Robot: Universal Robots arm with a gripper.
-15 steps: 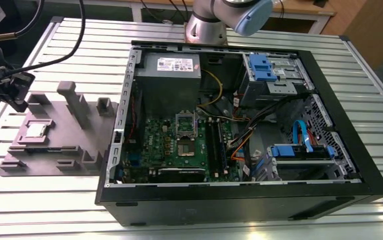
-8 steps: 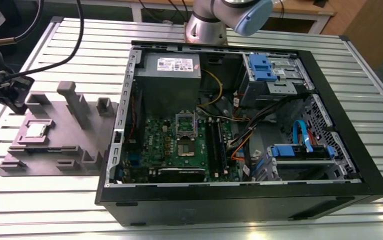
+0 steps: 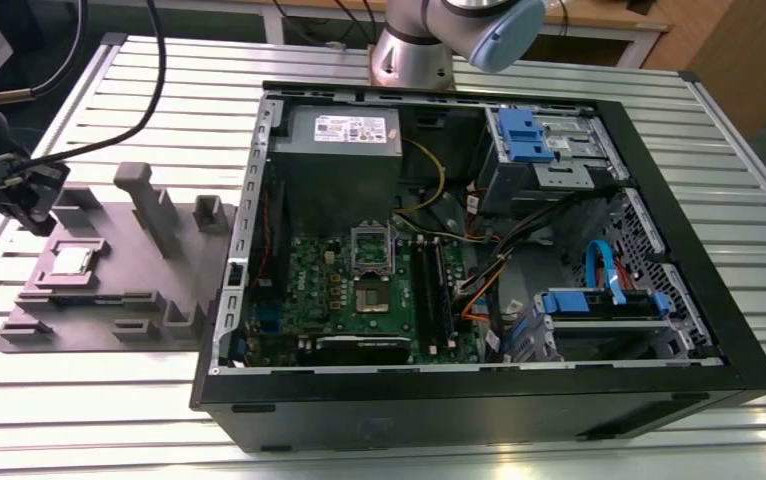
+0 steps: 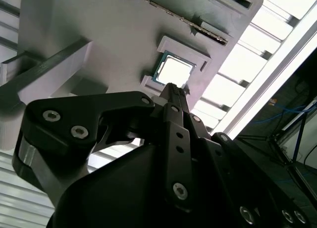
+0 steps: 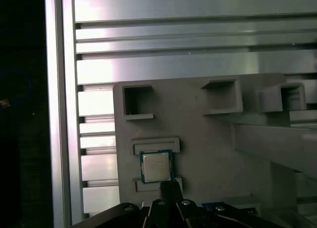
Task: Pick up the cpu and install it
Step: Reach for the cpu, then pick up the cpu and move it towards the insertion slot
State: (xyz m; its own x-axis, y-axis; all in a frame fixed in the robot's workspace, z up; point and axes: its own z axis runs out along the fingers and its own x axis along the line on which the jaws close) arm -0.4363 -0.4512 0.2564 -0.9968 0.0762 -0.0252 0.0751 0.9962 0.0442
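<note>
The cpu (image 3: 71,261) is a small silvery square chip lying flat in a shallow recess of the grey plastic tray (image 3: 123,250), left of the computer case in the exterior view. My gripper (image 3: 26,205) hangs just above the tray's far-left corner, a short way from the chip. In both wrist views the cpu (image 4: 173,71) (image 5: 156,166) sits just beyond the fingertips, apart from them. The gripper (image 4: 171,88) (image 5: 170,185) shows one narrow black tip, its fingers pressed together with nothing between them. On the green motherboard the socket (image 3: 371,297) stands with its metal frame raised.
The black computer case (image 3: 490,400) lies open on the slatted metal table (image 3: 90,400), with a power supply (image 3: 343,135), blue drive brackets (image 3: 517,135) and loose cables inside. Upright grey posts (image 3: 143,205) rise from the tray beside the chip. The arm's base (image 3: 417,50) stands behind the case.
</note>
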